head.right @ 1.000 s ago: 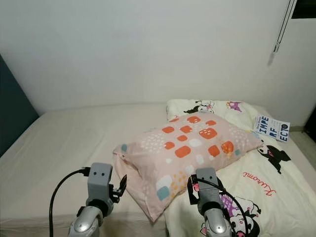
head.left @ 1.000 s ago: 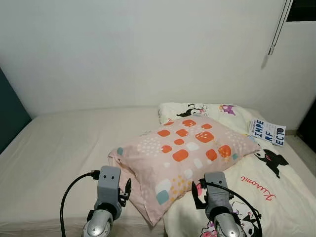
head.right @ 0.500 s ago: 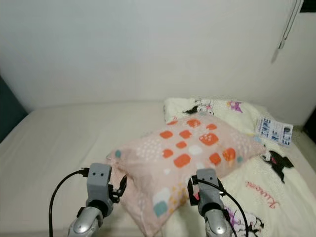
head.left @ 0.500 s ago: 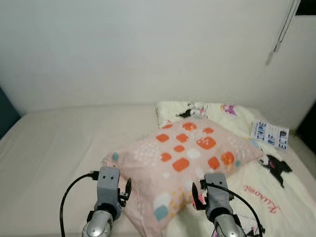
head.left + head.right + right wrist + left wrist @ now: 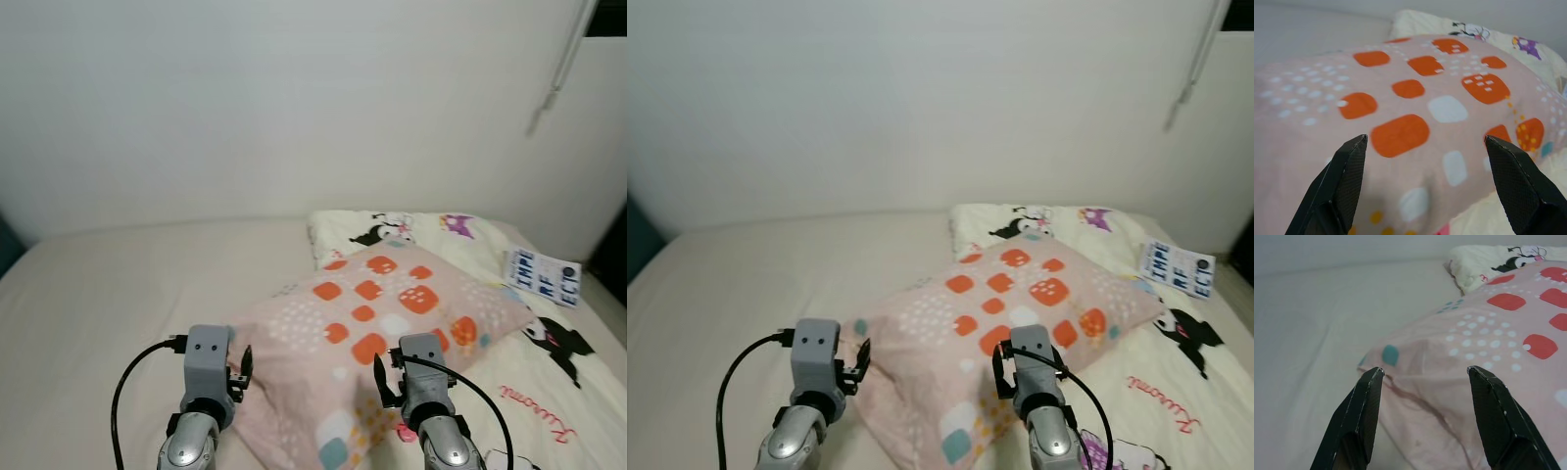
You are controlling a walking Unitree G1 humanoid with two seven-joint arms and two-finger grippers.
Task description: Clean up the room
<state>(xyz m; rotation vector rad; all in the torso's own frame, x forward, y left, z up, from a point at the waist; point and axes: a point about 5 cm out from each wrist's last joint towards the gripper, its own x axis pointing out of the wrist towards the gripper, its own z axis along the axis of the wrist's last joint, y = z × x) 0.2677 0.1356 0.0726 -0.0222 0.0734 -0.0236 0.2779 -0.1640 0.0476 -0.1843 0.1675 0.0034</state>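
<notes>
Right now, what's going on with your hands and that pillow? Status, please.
Both hands open: left hand at the pillow's near corner, right hand over its top. Pillow lies on the bed, overlapping the cartoon blanket. Nothing in the way.

White wall (image 5: 245,108), hanging cord (image 5: 558,69) at right, dark panel (image 5: 642,230) at left

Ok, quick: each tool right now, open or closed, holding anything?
Left tool: open, holding nothing, at the pink pillow's corner.
Right tool: open, holding nothing, over the pillow.
</notes>
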